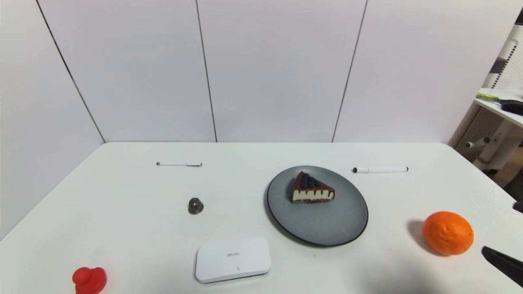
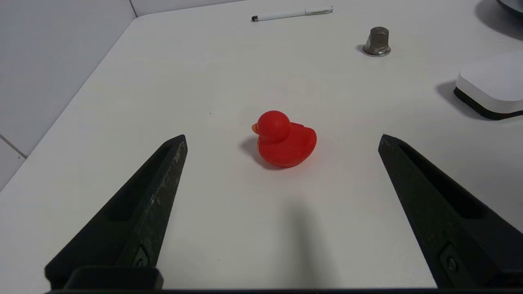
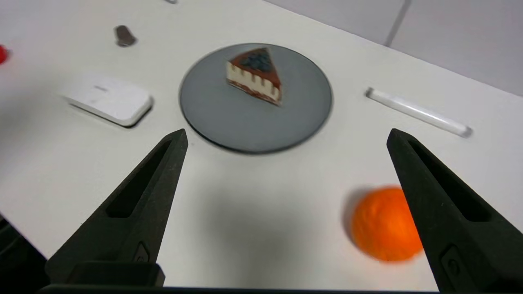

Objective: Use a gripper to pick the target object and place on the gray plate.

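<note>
Cut off by the head view's right edge: black pointed right gripper (image 1: 503,261), only fingertips showing. Blurred in the right wrist view: round orange fruit (image 3: 386,223), perhaps a mandarin.

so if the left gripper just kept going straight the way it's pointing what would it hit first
Likely the white back wall, passing above the red duck sitting on the table; depth is unclear.
</note>
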You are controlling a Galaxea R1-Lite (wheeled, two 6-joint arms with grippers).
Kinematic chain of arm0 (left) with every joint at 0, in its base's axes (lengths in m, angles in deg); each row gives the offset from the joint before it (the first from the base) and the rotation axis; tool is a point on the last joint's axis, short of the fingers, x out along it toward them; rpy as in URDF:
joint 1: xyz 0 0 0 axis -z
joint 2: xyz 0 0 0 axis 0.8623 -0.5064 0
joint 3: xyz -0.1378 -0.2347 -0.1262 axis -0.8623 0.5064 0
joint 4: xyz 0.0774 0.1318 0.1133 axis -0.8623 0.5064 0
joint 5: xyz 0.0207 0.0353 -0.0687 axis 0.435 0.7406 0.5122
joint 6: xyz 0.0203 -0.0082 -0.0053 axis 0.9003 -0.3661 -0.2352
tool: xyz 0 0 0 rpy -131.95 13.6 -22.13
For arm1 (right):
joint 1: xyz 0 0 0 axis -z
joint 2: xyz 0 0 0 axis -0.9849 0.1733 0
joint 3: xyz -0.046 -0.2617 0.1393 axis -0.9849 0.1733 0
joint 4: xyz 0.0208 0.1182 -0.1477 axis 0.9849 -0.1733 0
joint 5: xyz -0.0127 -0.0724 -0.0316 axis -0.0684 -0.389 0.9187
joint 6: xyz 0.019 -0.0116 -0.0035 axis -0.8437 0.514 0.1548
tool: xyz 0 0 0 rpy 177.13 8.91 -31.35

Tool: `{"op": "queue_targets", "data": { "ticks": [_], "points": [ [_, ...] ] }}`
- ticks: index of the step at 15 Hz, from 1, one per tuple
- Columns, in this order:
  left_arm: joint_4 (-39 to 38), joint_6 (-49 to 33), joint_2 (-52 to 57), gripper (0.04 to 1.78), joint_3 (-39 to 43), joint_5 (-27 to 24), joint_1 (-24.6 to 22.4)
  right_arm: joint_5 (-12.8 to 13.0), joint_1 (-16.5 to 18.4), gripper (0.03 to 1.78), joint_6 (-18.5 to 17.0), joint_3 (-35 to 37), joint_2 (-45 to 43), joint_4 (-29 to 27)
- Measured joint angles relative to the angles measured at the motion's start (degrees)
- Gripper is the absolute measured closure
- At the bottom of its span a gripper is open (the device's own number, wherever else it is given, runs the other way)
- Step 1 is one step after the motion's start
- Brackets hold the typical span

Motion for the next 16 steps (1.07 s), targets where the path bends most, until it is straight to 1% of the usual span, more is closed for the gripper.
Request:
{"op": "queue_targets", "data": {
  "ticks": [3, 4, 5, 8, 9, 11, 13, 16],
  "points": [
    [0.0, 0.0, 0.0, 0.13, 0.0, 0.0, 0.0, 10.33, 0.39, 0.12, -0.41, 9.46, -12.26, -0.2],
    [0.0, 0.0, 0.0, 0.13, 0.0, 0.0, 0.0, 12.92, 0.72, 0.12, -0.72, 12.68, -15.92, 0.04],
    [0.0, 0.0, 0.0, 0.13, 0.0, 0.0, 0.0, 14.79, 1.35, 0.12, -1.32, 15.85, -18.93, 0.35],
    [0.0, -0.02, 0.0, 0.13, 0.0, 0.0, 0.0, 17.55, 3.55, 0.12, -2.65, 22.88, -28.17, 2.56],
    [-0.02, -0.02, 0.0, 0.13, 0.0, 0.0, 0.0, 18.87, 3.94, 0.12, -2.76, 23.91, -31.2, 1.85],
    [0.0, 0.0, 0.0, 0.13, 0.0, -0.01, 0.0, 20.88, 4.41, 0.12, -3.63, 24.84, -35.91, -1.95],
    [0.0, -0.02, 0.0, 0.13, 0.0, -0.01, 0.0, 21.52, 4.57, 0.12, -6.41, 25.14, -37.99, -3.22],
    [0.0, -0.02, 0.0, 0.13, 0.0, -0.01, 0.0, 21.55, 4.62, 0.12, -7.13, 25.2, -39.19, -3.39]
  ]
}}
